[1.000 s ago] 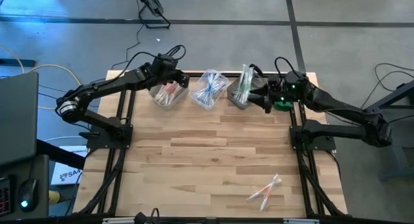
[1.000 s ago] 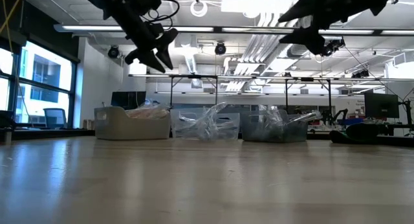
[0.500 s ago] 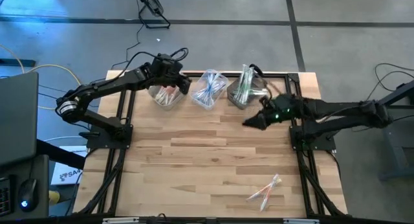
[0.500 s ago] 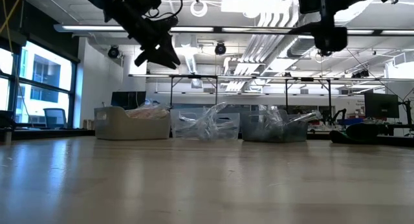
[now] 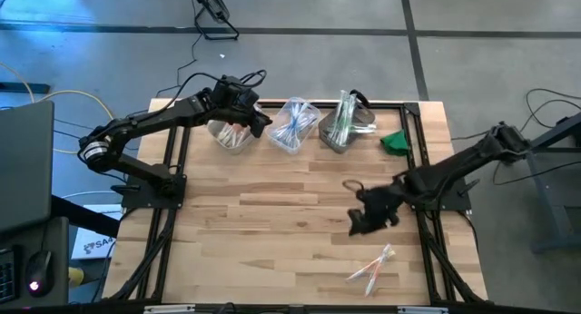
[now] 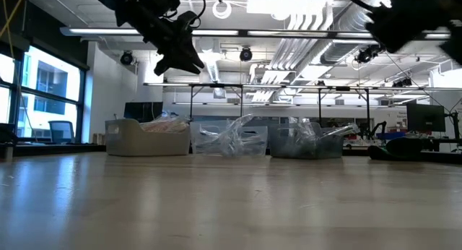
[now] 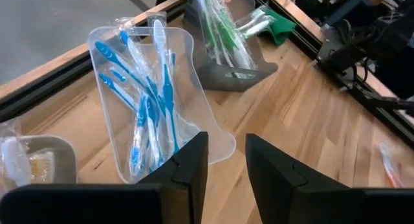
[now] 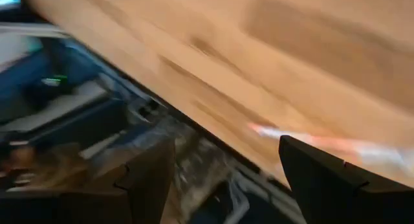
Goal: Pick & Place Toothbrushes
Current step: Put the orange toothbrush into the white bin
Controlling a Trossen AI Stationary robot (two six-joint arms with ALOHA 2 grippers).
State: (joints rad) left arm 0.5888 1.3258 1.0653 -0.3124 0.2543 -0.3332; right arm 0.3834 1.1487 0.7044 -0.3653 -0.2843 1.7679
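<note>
Two or three wrapped toothbrushes point(image 5: 372, 267) with orange handles lie flat on the wooden table near its near right corner; the right wrist view shows them as an orange streak point(image 8: 291, 136). My right gripper point(image 5: 359, 212) point(image 8: 226, 153) hovers open over the table, a little to the far side of them, with nothing between its fingers. My left gripper point(image 5: 259, 119) point(image 7: 226, 143) hangs open with a narrow gap above the far bins, between the left bin point(image 5: 231, 134) and the clear middle bin point(image 7: 194, 107) of blue toothbrushes point(image 7: 145, 114).
Three bins stand in a row at the far edge: orange brushes on the left, blue in the middle point(image 5: 292, 125), green in the grey right one point(image 5: 340, 125) point(image 7: 226, 62). A small green object point(image 5: 395, 142) lies right of them. Bare wood fills the table's middle and left.
My right gripper has swung from the grey bin at the far edge toward the near edge and down, rolling its wrist as it went; it stays wide open. My left gripper has stayed above the bins, turned toward the middle bin, and its fingers stand closer together.
</note>
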